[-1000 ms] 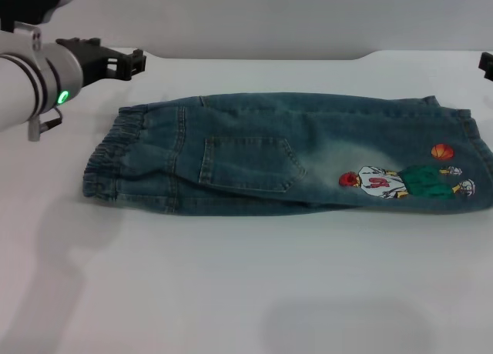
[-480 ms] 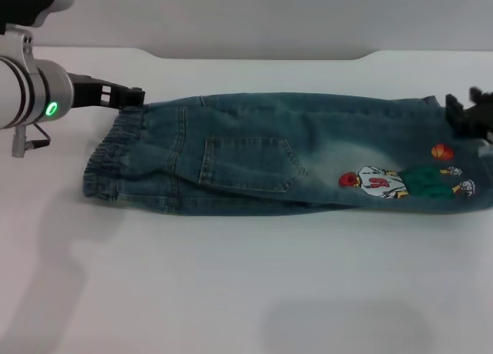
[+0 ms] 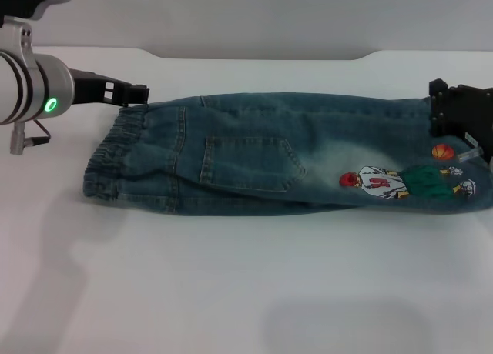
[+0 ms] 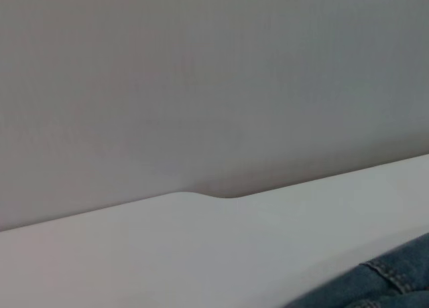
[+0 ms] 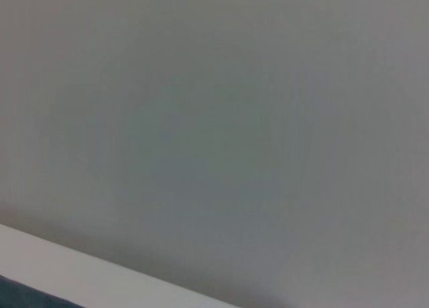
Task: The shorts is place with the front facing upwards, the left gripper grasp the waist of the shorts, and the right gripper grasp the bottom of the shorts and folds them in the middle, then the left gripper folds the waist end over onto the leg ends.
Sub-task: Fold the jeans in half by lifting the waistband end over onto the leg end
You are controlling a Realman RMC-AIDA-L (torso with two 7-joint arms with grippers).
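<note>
Denim shorts lie flat across the white desk, folded lengthwise, with the elastic waist at the robot's left and the leg ends at its right. Compared with half a second earlier, the right claw has moved further in over the far hem corner. The left claw remains at the waist's far corner, scarcely shifted. Whether either claw is released or clenched cannot be told.
</note>
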